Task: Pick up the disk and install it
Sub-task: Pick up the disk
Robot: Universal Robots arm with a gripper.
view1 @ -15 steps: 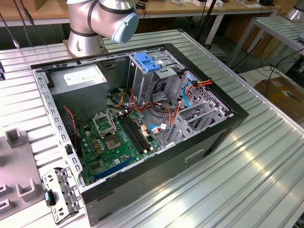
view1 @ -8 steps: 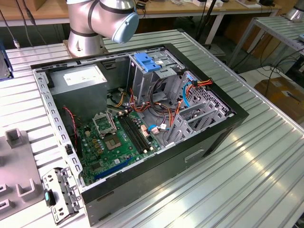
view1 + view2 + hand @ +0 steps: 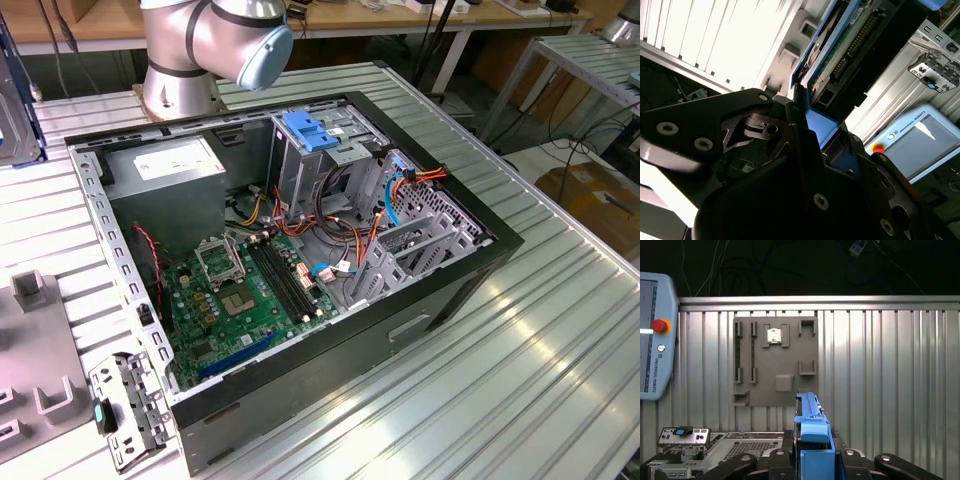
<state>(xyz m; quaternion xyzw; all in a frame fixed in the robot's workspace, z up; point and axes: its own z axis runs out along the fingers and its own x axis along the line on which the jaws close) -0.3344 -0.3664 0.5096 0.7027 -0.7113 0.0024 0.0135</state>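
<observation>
The disk [image 3: 811, 426] stands edge-on in the first wrist view, its bright blue carrier frame rising out of the black gripper [image 3: 812, 457]. In the second wrist view the disk [image 3: 852, 47] shows its dark body and green circuit board with the blue frame along its edge, and the gripper [image 3: 807, 122] is shut on its near end. The disk hangs in the air above the ribbed metal table, off the grey holder plate [image 3: 775, 362].
The open computer case [image 3: 470, 265] lies on the table with its motherboard [image 3: 245, 295] and the metal drive cage topped by a light-blue latch [image 3: 308, 133]. A loose metal bracket [image 3: 125, 405] lies beside the case. A teach pendant [image 3: 652, 335] rests on the table. The arm's base [image 3: 185, 60] stands behind the case.
</observation>
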